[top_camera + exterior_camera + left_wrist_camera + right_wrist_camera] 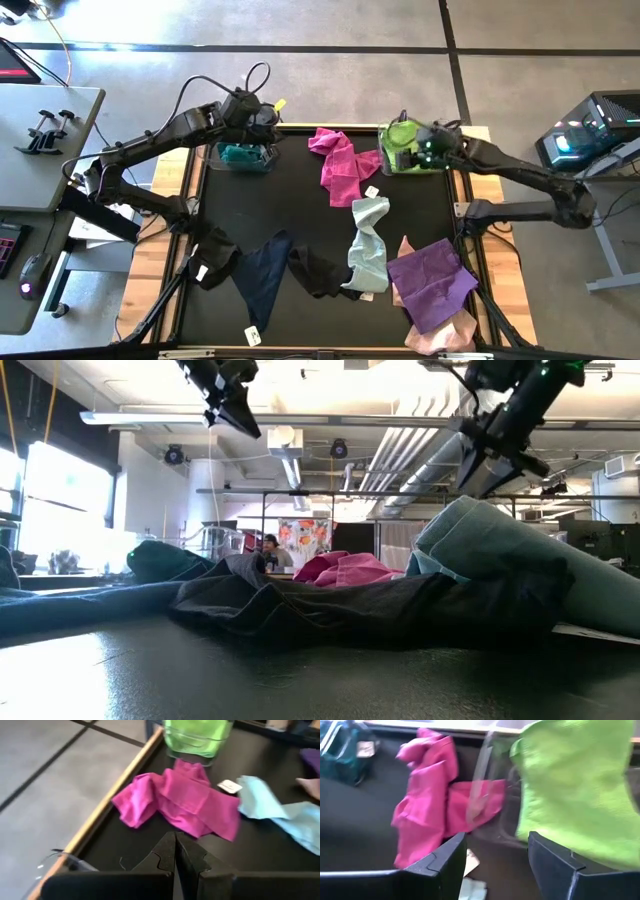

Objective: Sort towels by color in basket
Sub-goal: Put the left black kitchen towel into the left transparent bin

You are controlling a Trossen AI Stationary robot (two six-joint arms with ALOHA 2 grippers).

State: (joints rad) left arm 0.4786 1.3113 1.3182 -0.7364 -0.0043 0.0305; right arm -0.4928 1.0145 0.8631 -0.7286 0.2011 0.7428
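The left gripper (262, 118) hangs over the clear bin (240, 156) at the table's (260, 205) far-left corner, where a teal towel (240, 154) already lies; its jaws are pressed together with nothing between them, so its drop looks finished. To do the next pick well, that arm should probably lift clear of the bin wall before reaching for another cloth. Across the middle, the magenta towel (337, 165) lies crumpled near the far edge, with the mint towel (370, 245) just nearer the front; navy (262, 278) and black (318, 270) towels and a purple towel (432, 283) over a pale pink one (440, 338) wait along the front. The right gripper (495, 860) hovers over the second bin (405, 150) at the far right, holding the lime towel (575, 790); its jaws stand half open and empty, so release seems done. It should rise straight up so the towel is not dragged out.
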